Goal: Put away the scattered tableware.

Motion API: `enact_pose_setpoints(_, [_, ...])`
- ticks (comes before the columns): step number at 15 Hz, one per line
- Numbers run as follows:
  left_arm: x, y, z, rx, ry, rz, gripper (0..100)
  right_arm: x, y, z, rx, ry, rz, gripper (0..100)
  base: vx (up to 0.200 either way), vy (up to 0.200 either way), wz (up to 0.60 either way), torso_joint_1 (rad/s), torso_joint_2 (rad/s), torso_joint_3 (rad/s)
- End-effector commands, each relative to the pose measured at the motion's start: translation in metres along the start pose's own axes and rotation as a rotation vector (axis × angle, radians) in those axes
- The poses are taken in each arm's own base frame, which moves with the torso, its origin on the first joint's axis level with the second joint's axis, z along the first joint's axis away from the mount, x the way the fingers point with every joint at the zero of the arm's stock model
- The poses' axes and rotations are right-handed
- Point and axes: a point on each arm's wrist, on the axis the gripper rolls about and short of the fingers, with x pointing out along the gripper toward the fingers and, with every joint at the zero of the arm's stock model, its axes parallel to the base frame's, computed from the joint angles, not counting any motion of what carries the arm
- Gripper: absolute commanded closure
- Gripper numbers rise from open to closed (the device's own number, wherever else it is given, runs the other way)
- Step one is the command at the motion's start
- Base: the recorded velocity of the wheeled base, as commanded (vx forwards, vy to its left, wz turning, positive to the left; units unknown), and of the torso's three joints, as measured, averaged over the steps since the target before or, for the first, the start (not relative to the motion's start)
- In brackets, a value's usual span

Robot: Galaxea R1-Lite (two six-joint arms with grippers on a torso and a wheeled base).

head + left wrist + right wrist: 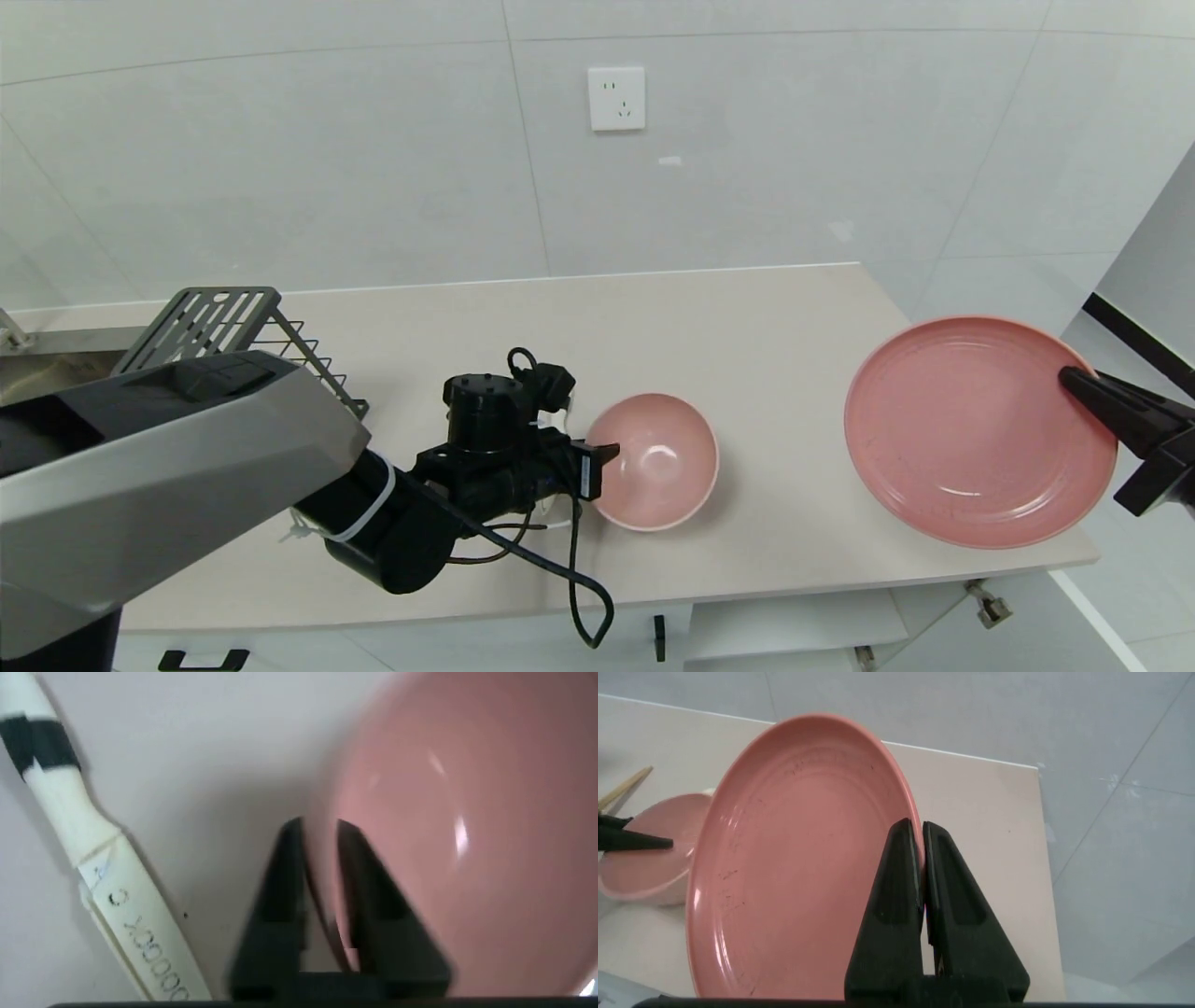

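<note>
Here, left gripper is closing on bowl, right gripper pinches plate.

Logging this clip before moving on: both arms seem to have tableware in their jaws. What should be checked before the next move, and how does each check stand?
1. Left gripper jaws shut on the pink bowl rim: not yet.
2. Right gripper jaws shut on the pink plate rim: ok.
3. Plate and bowl apart from each other: ok.
4. Tilted plate's lower edge off the counter: cannot tell.
5. Free space in the dish rack, partly behind the left arm: cannot tell.
6. White stick utensil lying outside the jaws: ok.
</note>
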Motion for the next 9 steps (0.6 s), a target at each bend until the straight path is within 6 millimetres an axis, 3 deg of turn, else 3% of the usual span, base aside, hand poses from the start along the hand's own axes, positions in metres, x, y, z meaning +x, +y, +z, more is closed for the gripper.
enact_pose_setpoints(1, [-0.003, -0.002, 0.007, 0.015, -0.057, -0.009, 100, 0.0, 0.0, 0.0, 0.0, -0.001, 0.001, 100, 0.0, 0.0, 0.0, 0.0, 0.0, 0.0])
enact_pose_setpoints(6, [-0.034, -0.012, 0.055, 0.109, -0.257, -0.015, 100, -0.001, 0.0, 0.002, -0.003, -0.01, 0.0, 100, 0.0, 0.0, 0.0, 0.0, 0.0, 0.0])
enact_pose_setpoints(9, [-0.062, -0.018, 0.062, 0.127, -0.286, -0.015, 100, -0.005, 0.001, 0.006, -0.009, -0.032, -0.002, 100, 0.0, 0.0, 0.0, 0.0, 0.0, 0.0])
